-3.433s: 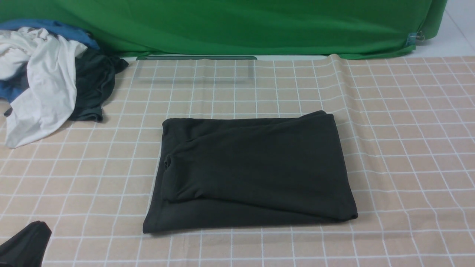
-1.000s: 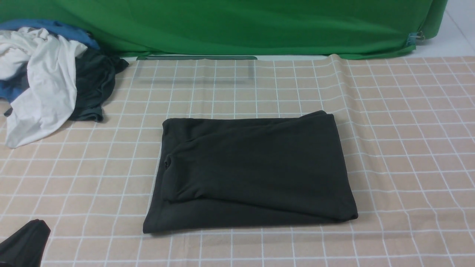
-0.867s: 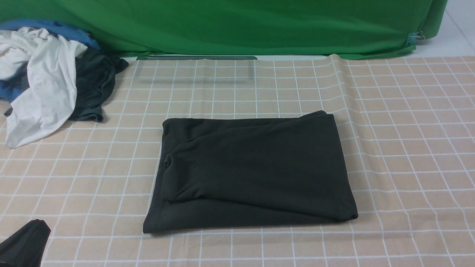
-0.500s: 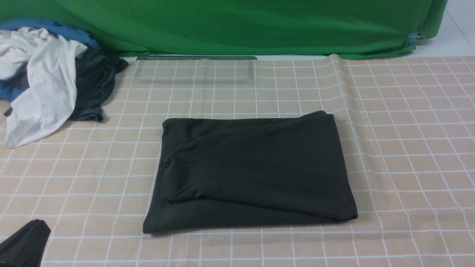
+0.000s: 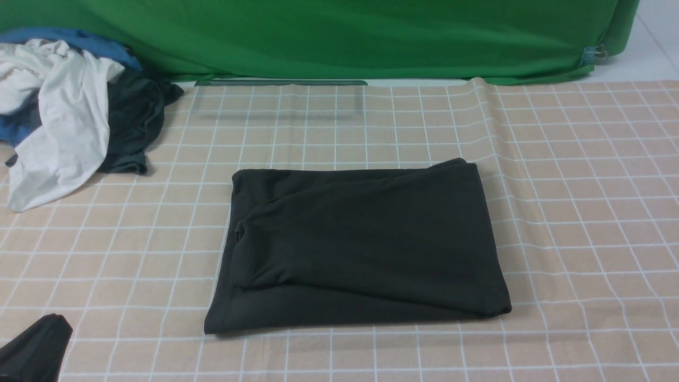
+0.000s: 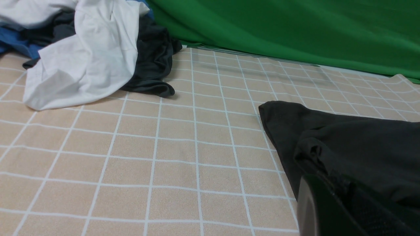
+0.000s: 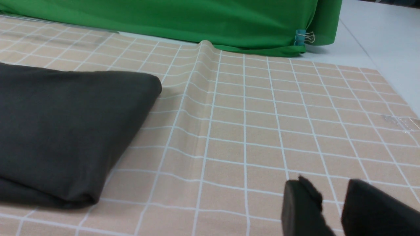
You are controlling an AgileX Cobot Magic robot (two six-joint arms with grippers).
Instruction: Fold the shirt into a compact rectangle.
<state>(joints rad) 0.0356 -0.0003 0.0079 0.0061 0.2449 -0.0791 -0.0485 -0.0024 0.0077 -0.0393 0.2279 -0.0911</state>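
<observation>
The left gripper (image 5: 32, 350) sits at the near left corner of the checked tablecloth (image 5: 583, 212), well apart from the shirt; its fingers are together and hold nothing. The right gripper (image 7: 331, 209) shows only in its own wrist view, low over bare cloth to the right of the shirt, fingers (image 7: 297, 209) a little apart with nothing between them.

The shirt (image 5: 360, 244) lies in the middle of the table as a flat, roughly rectangular stack, so the fold looks finished or nearly so. Its weak spot is the left side, where an upper layer ends in a small bunched lip short of the lower edge. Any further nudge there could drag the top layer and open the stack. The cloth beneath is also rippled just right of the shirt, so a gripper sweeping low could catch that ridge and shift the bundle.

Far left, a white garment (image 5: 58, 122) and a dark grey garment (image 5: 132, 122) lie heaped against the green backdrop (image 5: 339, 37), well clear.
</observation>
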